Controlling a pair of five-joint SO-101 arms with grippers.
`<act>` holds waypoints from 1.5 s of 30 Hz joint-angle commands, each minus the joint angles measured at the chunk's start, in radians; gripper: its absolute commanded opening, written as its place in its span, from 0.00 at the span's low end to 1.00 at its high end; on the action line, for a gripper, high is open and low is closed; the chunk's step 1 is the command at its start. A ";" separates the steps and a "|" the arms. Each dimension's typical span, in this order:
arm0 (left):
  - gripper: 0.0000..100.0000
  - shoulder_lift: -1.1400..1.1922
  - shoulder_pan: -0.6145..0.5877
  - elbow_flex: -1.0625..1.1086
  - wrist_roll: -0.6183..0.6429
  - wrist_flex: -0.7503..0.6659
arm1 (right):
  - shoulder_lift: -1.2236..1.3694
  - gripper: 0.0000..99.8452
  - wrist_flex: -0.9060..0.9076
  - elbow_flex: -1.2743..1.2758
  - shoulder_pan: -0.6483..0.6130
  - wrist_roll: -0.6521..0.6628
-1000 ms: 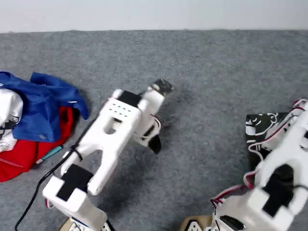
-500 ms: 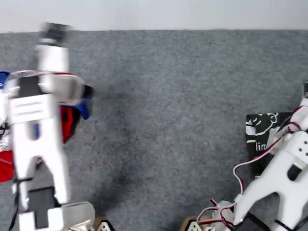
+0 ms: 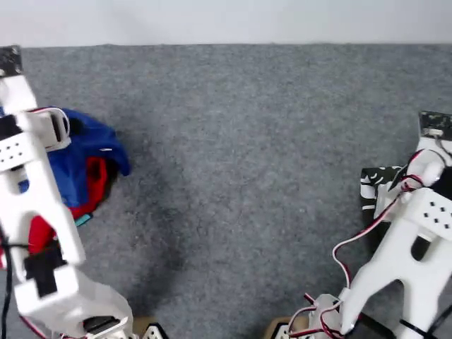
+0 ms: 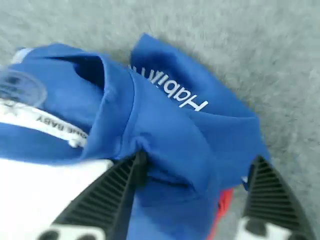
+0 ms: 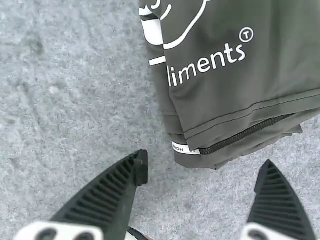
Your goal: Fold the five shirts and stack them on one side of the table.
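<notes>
L gripper [image 4: 200, 160] right above crumpled shirt pile [image 3: 99, 152], fingers spread wide. Top shirt [image 4: 165, 120] between & under fingers; one fingertip [image 4: 140, 157] at fold in it. Lower shirt [image 4: 223, 205] pokes out from under top shirt, just beside other finger. Pile at left edge of table [image 3: 247, 141], L arm [image 3: 35, 205] over part of it.

R gripper [image 5: 206, 159] above corner of folded shirt [image 5: 225, 75], fingers spread wide; corner lies between them, both fingertips over bare table just beside shirt. Folded shirt at right table edge, well apart from pile.
</notes>
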 commanded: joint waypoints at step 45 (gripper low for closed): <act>0.02 0.381 1.335 -0.377 -0.460 0.508 | -0.030 0.34 -0.019 0.092 -0.073 0.008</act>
